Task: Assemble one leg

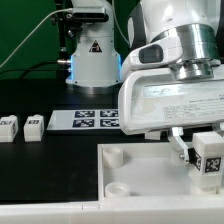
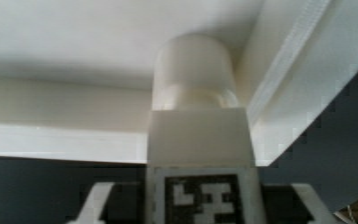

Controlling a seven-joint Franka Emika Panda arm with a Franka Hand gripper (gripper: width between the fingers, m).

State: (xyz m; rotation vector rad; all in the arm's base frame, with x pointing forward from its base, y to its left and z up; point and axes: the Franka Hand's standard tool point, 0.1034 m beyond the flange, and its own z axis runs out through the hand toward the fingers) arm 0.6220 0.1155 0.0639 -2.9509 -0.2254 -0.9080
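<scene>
My gripper point(image 1: 203, 152) is shut on a leg point(image 1: 209, 158), a white block with a black-and-white tag on its face, and holds it at the near right corner of the large white tray-like piece point(image 1: 135, 170). In the wrist view the leg point(image 2: 201, 150) stands between my fingers point(image 2: 105, 205), its round end pointing at the tray's inner corner point(image 2: 87, 60). Two more legs point(image 1: 9, 126) point(image 1: 34, 126) lie on the black table at the exterior view's left. A round corner socket point(image 1: 116, 186) shows on the tray.
The marker board point(image 1: 88, 119) lies flat behind the tray. A white robot arm with a blue glow point(image 1: 92, 55) stands at the back. The tray's raised rim point(image 1: 108, 155) runs along its left side.
</scene>
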